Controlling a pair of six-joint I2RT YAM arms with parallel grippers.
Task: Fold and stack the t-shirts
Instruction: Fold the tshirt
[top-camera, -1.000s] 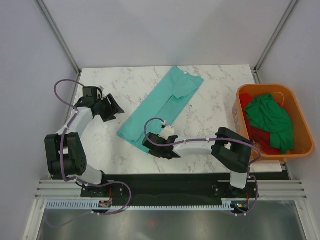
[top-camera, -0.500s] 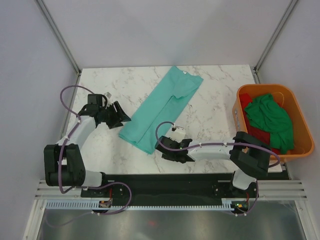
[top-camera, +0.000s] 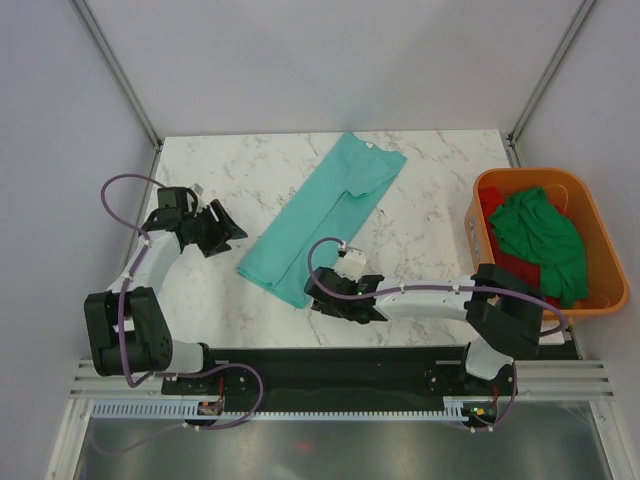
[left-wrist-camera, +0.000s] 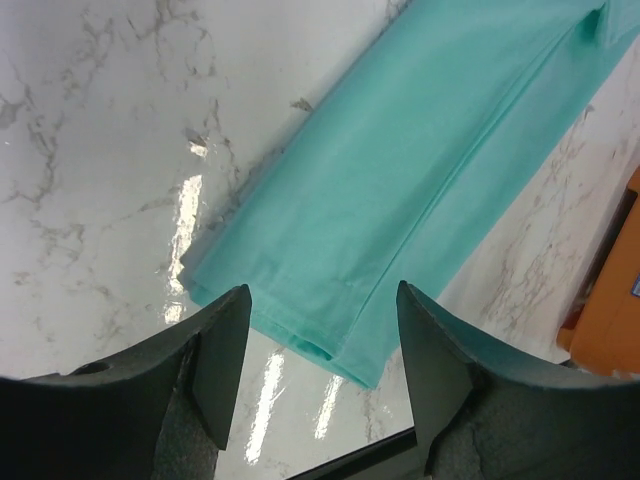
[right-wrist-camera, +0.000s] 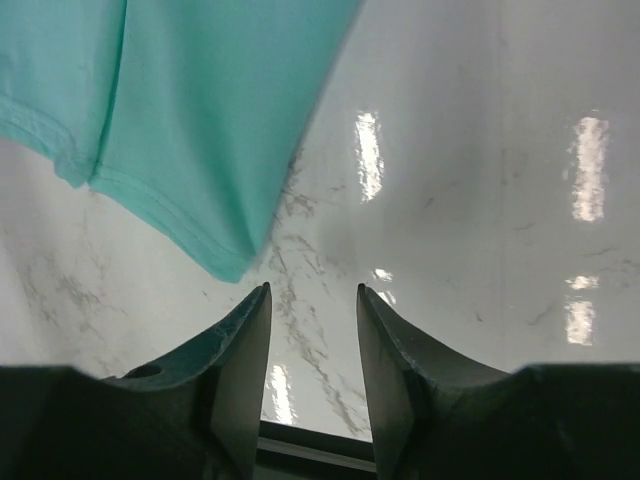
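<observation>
Pulled back leftward since half a second ago, the left gripper (top-camera: 218, 228) sits just left of the teal t-shirt (top-camera: 325, 215), jaws spread wide and empty. The shirt lies on the marble table (top-camera: 230, 160) as a long diagonal strip. Shifted leftward, the right gripper (top-camera: 318, 295) hangs just short of the strip's near corner, jaws apart, holding nothing. Well right of it, the orange tub (top-camera: 530, 172) holds the green t-shirt (top-camera: 540, 235) and the red t-shirt (top-camera: 500, 265).

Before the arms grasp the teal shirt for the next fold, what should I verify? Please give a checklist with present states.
1. Left gripper open and empty: ok.
2. Right gripper open and empty: ok.
3. Teal t-shirt flat, folded into a long strip: ok.
4. Its near hem in line with left gripper's gap: ok.
5. Its corner inside right gripper's gap: not ok, it lies just beside.
</observation>
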